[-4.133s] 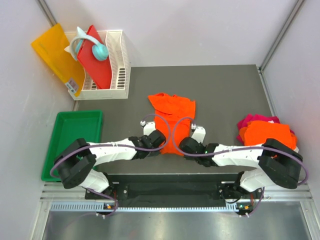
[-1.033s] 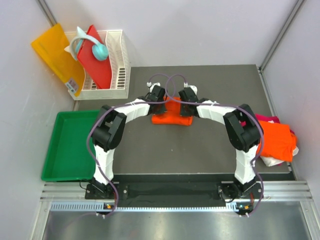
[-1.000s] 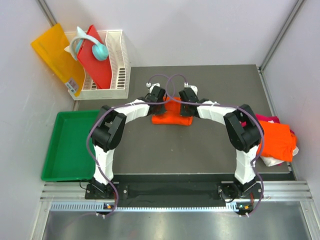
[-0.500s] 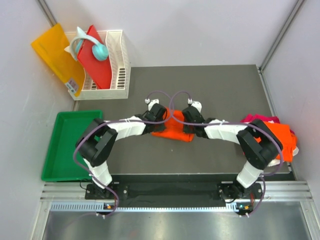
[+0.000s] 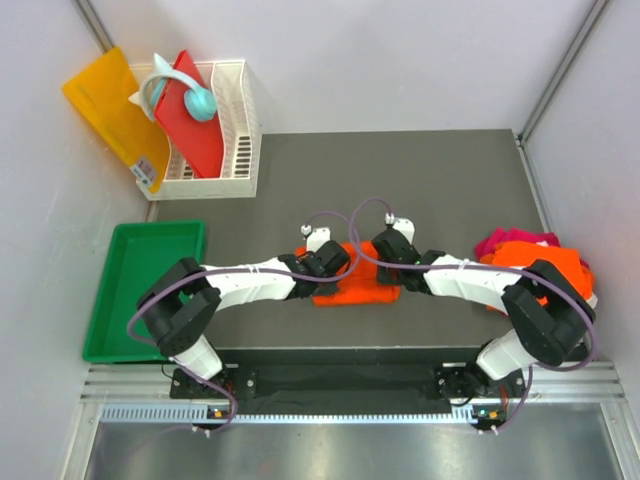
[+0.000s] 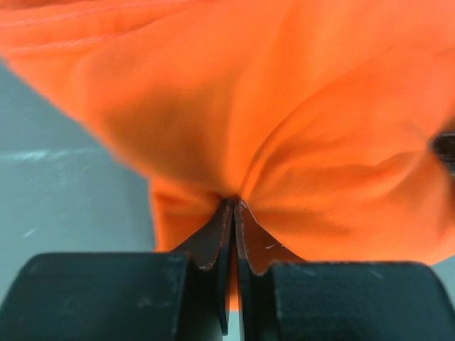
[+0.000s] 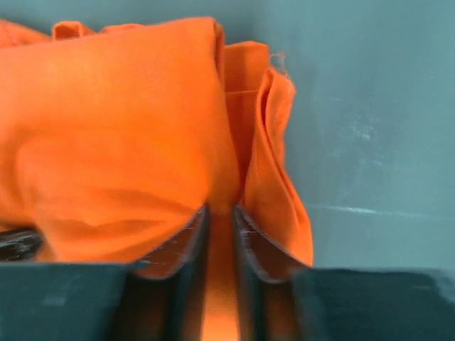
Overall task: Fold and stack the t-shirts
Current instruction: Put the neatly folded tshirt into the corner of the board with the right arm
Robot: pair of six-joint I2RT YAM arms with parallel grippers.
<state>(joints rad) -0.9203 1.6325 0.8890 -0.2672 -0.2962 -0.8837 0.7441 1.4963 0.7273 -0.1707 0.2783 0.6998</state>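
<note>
Looking at the top view, the orange t-shirt [image 5: 360,292] sits as a folded bundle in the lower middle of the table [image 5: 440,180], with both arms bent in over it. The other t-shirts [image 5: 530,262], orange on magenta, are heaped at the right edge, well apart from it.

The left tool [image 6: 234,206] has its jaws pressed together on a pinch of orange cloth, and you can see the fabric puckering into the tips. The right tool [image 7: 220,213] is harder to read. There's a narrow slit between the jaws with cloth in it, and I honestly can't tell whether that's a grip or a release.

What worries me:
- If one side lets go while the other stays clamped, any pull from the left probably drags the bundle askew or peels the fold open.
- Cloth sitting in the right slit could cling and ride up when that arm lifts.
- In the right wrist view, a thin loose layer stands apart along the bundle's right side, and it looks ready to flop out.

As for orientation, the bundle's long axis runs left to right in the top view, roughly parallel to the table's lower edge. I can't make out collar from hem, so I can't say which end is which.
</note>
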